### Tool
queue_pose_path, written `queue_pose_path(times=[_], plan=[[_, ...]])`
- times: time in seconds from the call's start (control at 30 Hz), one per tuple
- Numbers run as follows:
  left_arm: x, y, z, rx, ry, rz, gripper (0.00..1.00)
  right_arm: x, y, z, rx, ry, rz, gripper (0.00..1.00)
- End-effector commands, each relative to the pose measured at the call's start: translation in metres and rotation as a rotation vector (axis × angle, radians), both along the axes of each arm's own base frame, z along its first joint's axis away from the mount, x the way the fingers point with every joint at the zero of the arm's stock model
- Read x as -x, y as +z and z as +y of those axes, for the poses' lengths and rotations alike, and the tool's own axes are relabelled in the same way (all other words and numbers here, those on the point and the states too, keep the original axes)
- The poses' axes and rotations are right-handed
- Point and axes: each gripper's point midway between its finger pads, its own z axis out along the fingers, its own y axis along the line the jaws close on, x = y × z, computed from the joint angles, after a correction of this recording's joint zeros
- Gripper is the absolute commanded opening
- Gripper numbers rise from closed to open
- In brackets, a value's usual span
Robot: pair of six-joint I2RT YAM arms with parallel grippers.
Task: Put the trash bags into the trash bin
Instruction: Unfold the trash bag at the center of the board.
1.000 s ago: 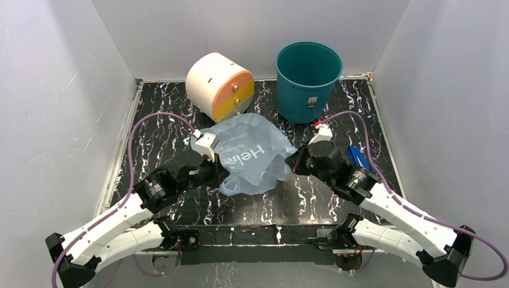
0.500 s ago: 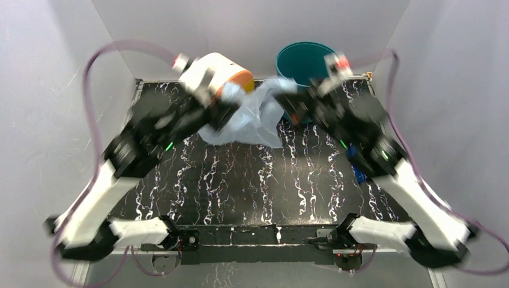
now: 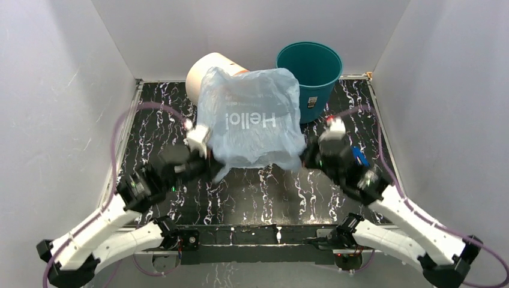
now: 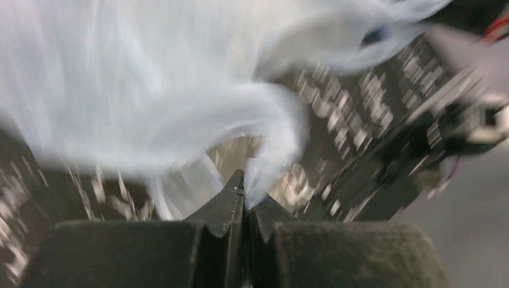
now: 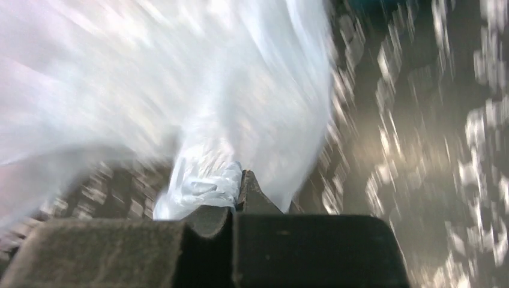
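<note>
The trash bag (image 3: pixel 249 117), pale blue with white "Hello" lettering seen upside down, billows up wide between both grippers in the top view. My left gripper (image 3: pixel 211 162) is shut on its lower left edge, and my right gripper (image 3: pixel 303 157) is shut on its lower right edge. In the left wrist view the jaws (image 4: pixel 246 187) pinch a strand of the blurred bag (image 4: pixel 150 90). Plastic of the bag (image 5: pixel 180 72) is bunched in the shut right gripper (image 5: pixel 237 180) in the right wrist view. The teal trash bin (image 3: pixel 309 72) stands upright just behind the bag's right side.
A cream and orange drum-shaped box (image 3: pixel 204 72) sits at the back left of the bin, mostly hidden by the bag. A small dark blue flat object (image 3: pixel 359 155) lies beside the right arm. White walls enclose the black marbled table (image 3: pixel 264 192).
Both arms swung up toward the back with the bag, then dropped back toward the near side. The bag went from hanging loosely between the grippers to ballooned open and raised.
</note>
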Motion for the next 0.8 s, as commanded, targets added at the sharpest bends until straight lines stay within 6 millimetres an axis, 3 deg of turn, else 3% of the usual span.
queue_pose_path(times=[0.0, 0.07, 0.1, 0.13, 0.17, 0.23, 0.3, 0.37, 0.43, 0.5, 0.6, 0.7, 0.77], plan=[[-0.056, 0.200, -0.029, 0.066, -0.019, -0.413, 0.00, -0.052, 0.236, 0.027, -0.109, 0.033, -0.505, 0.00], [-0.058, 0.239, -0.041, 0.108, -0.070, -0.501, 0.00, -0.048, 0.284, 0.028, -0.124, 0.077, -0.632, 0.00], [-0.058, 0.244, -0.045, 0.119, -0.092, -0.529, 0.00, -0.044, 0.292, 0.027, -0.130, 0.100, -0.679, 0.00], [-0.057, 0.236, -0.047, 0.117, -0.104, -0.525, 0.00, -0.040, 0.293, 0.025, -0.142, 0.106, -0.713, 0.00], [-0.055, 0.220, -0.049, 0.115, -0.113, -0.498, 0.00, -0.037, 0.281, 0.022, -0.144, 0.108, -0.706, 0.00], [-0.048, 0.157, -0.051, 0.094, -0.118, -0.370, 0.00, -0.031, 0.224, 0.016, -0.131, 0.098, -0.593, 0.00], [-0.033, 0.085, -0.048, 0.088, -0.099, -0.187, 0.00, -0.026, 0.144, 0.004, -0.107, 0.026, -0.398, 0.00], [-0.015, 0.031, -0.048, 0.136, -0.083, -0.029, 0.00, -0.015, 0.081, -0.012, -0.148, -0.095, -0.206, 0.00], [0.000, 0.010, -0.049, 0.210, -0.084, 0.051, 0.00, -0.007, 0.049, -0.030, -0.158, -0.196, -0.117, 0.00], [0.001, 0.021, -0.051, 0.272, -0.077, 0.034, 0.00, -0.007, 0.058, -0.038, -0.175, -0.209, -0.169, 0.00], [-0.009, 0.054, -0.056, 0.286, -0.101, -0.067, 0.00, -0.016, 0.101, -0.045, -0.163, -0.212, -0.310, 0.00], [-0.017, 0.077, -0.074, 0.223, -0.185, -0.103, 0.00, -0.026, 0.135, -0.043, -0.089, -0.180, -0.391, 0.00], [-0.022, 0.088, -0.089, 0.209, -0.234, -0.108, 0.00, -0.030, 0.146, -0.037, -0.042, -0.151, -0.407, 0.00]])
